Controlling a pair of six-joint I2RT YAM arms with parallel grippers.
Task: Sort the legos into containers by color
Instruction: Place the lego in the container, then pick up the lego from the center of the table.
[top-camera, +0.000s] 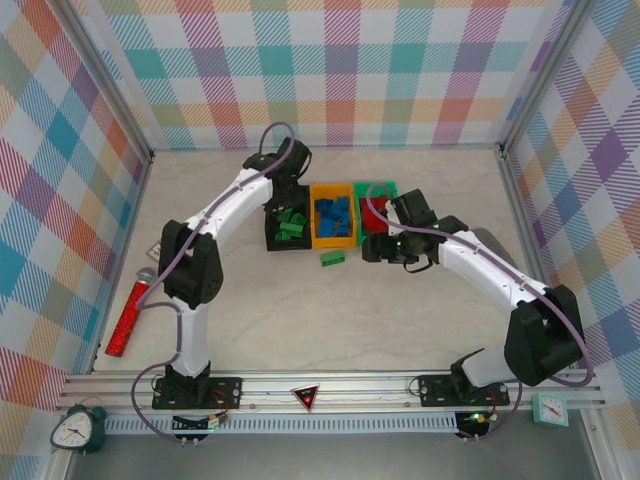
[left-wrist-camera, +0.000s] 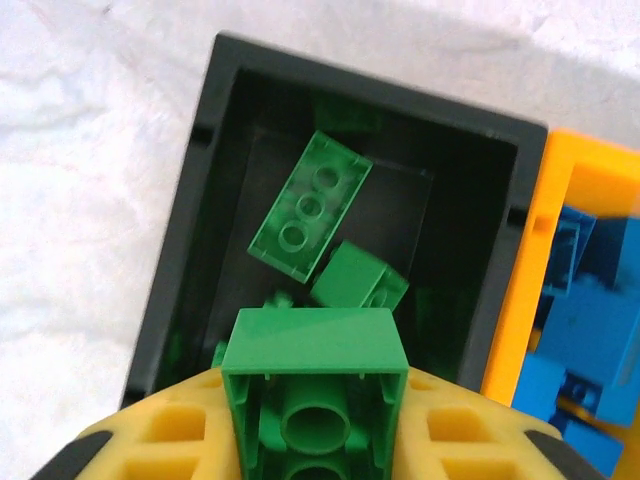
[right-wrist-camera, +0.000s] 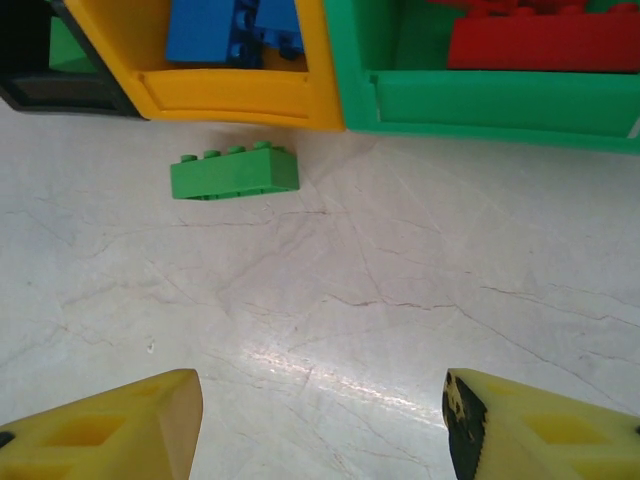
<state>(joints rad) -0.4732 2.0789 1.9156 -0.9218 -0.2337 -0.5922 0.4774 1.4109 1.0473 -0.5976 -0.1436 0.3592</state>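
Note:
Three bins stand side by side at the table's middle: black bin (top-camera: 272, 232) with green legos (top-camera: 292, 224), orange bin (top-camera: 316, 240) with blue legos (top-camera: 334, 217), green bin (top-camera: 384, 186) with red legos (right-wrist-camera: 540, 40). My left gripper (left-wrist-camera: 318, 425) hovers over the black bin (left-wrist-camera: 180, 280), shut on a green brick (left-wrist-camera: 315, 345) seen from its hollow underside. More green legos (left-wrist-camera: 308, 205) lie in that bin. One green brick (top-camera: 332, 258) lies on the table in front of the orange bin (right-wrist-camera: 230, 95). My right gripper (right-wrist-camera: 322, 420) is open over bare table, to the right of that brick (right-wrist-camera: 235, 173).
A red glittery tube (top-camera: 130, 316) lies at the left beside the left arm's base. A grey oblong object (top-camera: 490, 240) sits behind the right arm. An aluminium rail (top-camera: 330, 385) runs along the near edge. Checkered walls close in the table.

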